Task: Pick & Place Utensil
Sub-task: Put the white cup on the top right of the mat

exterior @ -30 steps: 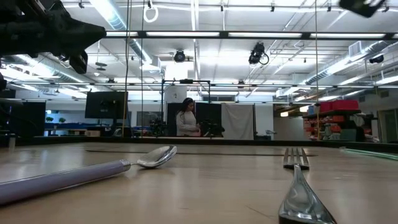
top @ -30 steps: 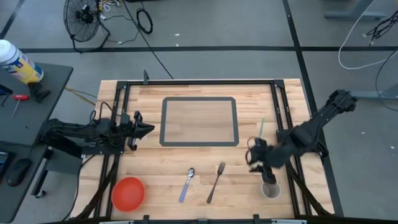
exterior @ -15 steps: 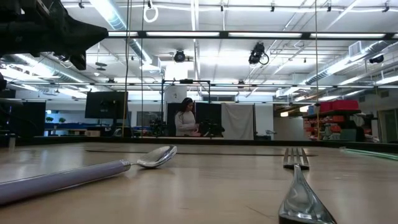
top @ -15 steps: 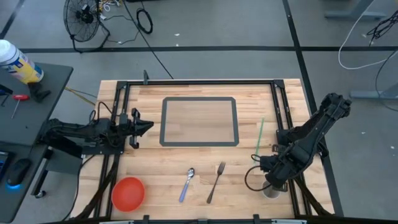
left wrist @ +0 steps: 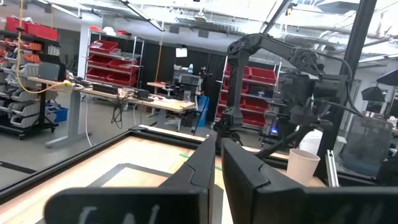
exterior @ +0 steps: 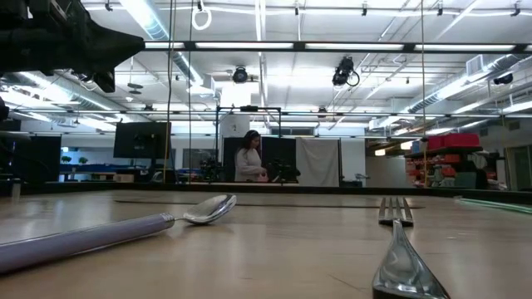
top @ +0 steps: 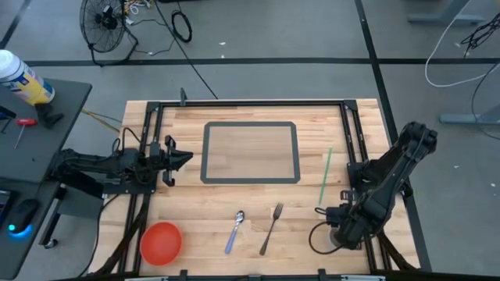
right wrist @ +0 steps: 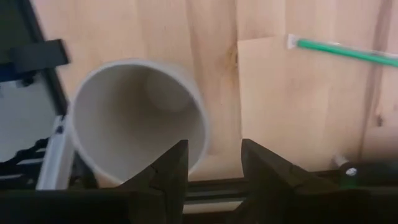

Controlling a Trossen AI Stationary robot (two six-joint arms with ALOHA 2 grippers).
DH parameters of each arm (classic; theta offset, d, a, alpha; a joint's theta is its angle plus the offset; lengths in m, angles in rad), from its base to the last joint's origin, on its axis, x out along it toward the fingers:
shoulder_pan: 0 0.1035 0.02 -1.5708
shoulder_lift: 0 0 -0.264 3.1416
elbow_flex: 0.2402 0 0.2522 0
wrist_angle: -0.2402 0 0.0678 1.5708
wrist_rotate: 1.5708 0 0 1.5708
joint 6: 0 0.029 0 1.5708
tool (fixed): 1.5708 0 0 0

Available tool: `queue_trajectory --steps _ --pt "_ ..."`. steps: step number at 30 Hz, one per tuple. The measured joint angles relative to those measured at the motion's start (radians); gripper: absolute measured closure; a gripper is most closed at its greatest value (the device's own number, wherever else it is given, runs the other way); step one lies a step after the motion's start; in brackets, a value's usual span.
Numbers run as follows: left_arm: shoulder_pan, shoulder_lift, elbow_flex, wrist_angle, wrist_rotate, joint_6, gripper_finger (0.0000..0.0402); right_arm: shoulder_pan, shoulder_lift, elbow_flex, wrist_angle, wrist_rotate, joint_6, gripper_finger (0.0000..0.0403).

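A spoon with a purple handle [top: 235, 231] [exterior: 125, 228] and a metal fork [top: 271, 228] [exterior: 403, 257] lie flat on the wooden table near its near edge. A white paper cup [right wrist: 140, 118] [left wrist: 303, 167] stands upright at the near right corner, mostly hidden under my right gripper [top: 337, 234] in the high view. That gripper [right wrist: 214, 165] is open and points down, its fingers over the cup's rim. My left gripper [top: 183, 160] [left wrist: 217, 162] waits shut at the table's left side. My right gripper comes from above over the cup's rim [right wrist: 198, 140], with one finger [right wrist: 171, 168] over the cup's mouth and the other outside it. I cannot tell whether either finger touches the cup.
A green straw [top: 325, 176] [right wrist: 342, 51] lies right of a dark taped rectangle [top: 251, 152] in the table's middle. A red bowl [top: 161, 241] sits at the near left corner. Black frame rails [top: 353, 140] run along the table's sides. A person stands far off in the room [exterior: 248, 156].
My right gripper has moved toward the table's near edge and a little right, from beside the straw's near end to over the cup, which it now covers in the high view. The spoon and fork have kept still, and the left arm has moved slightly.
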Motion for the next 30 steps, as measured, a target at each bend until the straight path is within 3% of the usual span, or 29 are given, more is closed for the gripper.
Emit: queue_trajectory --steps 12,30 --pt "0.000 0.000 0.000 0.015 0.000 -0.001 0.0369 0.000 0.077 0.000 0.081 0.005 -0.053 0.0255" --pt "0.000 0.000 0.000 0.021 0.000 -0.002 0.0369 -0.012 0.099 0.000 0.146 0.000 -0.104 0.0382"
